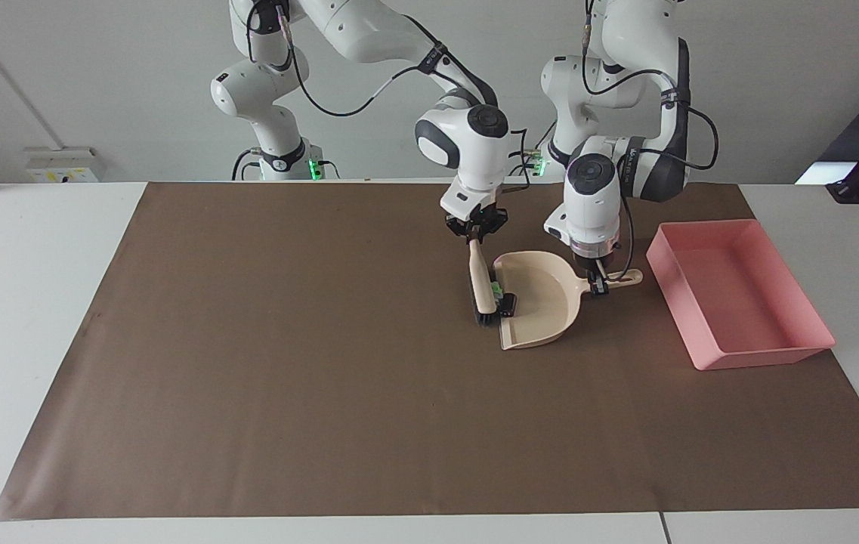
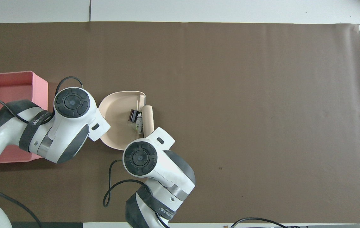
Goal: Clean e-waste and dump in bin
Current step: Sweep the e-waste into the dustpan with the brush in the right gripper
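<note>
The sweeping step was nearly done: the right pincer [image 1: 476, 236], pinching the brush [image 1: 483, 284], had the e-waste [image 2: 135, 119] inside the dustpan [image 1: 542, 298], whose handle the left pincer [image 1: 600, 285] pinched. Next, I judged, came lifting the dustpan to the bin [image 1: 783, 355] beside it.

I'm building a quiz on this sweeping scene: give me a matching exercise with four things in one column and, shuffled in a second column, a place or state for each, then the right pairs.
Things:
1. brush
2. dustpan
3. e-waste
4. bin

Places or states:
A. lying inside the dustpan's mouth
B. held by its handle in the left gripper
C. empty, at the left arm's end of the table
D. held in the right gripper, bristles down at the dustpan's open edge

Pairs: 1-D, 2-B, 3-A, 4-C
</note>
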`<state>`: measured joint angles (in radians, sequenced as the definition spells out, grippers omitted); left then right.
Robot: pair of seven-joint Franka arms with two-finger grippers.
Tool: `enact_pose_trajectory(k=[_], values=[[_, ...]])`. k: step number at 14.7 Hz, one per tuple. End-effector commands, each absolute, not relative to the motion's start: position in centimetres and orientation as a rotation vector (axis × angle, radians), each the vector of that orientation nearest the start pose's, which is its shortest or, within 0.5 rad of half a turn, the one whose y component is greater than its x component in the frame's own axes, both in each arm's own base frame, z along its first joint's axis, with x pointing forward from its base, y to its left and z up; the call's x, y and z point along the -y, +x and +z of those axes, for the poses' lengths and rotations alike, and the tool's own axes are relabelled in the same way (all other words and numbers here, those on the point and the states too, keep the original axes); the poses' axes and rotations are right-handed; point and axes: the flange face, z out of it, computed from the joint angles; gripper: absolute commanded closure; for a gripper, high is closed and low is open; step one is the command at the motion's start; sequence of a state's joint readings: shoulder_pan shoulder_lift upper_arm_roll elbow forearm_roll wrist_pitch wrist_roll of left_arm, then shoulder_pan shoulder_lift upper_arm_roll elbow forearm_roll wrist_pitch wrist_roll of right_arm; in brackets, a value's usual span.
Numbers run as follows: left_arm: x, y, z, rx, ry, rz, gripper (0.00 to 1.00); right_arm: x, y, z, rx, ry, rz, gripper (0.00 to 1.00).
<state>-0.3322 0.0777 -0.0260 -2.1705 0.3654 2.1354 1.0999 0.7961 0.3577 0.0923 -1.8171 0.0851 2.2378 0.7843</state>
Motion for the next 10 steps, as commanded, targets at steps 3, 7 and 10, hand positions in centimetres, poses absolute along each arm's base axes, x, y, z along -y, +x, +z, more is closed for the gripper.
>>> enact_pose_trajectory(k=[3, 7, 10], values=[[17.7, 50.1, 34.4, -2.146, -1.924, 0.299, 1.00, -53.5, 42.2, 36.4, 0.028, -2.813, -0.038, 1.00], [17.1, 50.7, 34.5, -2.141, -1.928, 0.249, 1.00, -53.6, 42.5, 36.9, 0.037, -2.805, -0.022, 1.00], [15.9, 51.4, 34.2, -2.124, -1.956, 0.196, 1.00, -52.8, 42.2, 38.2, 0.036, -2.842, 0.033, 1.00]])
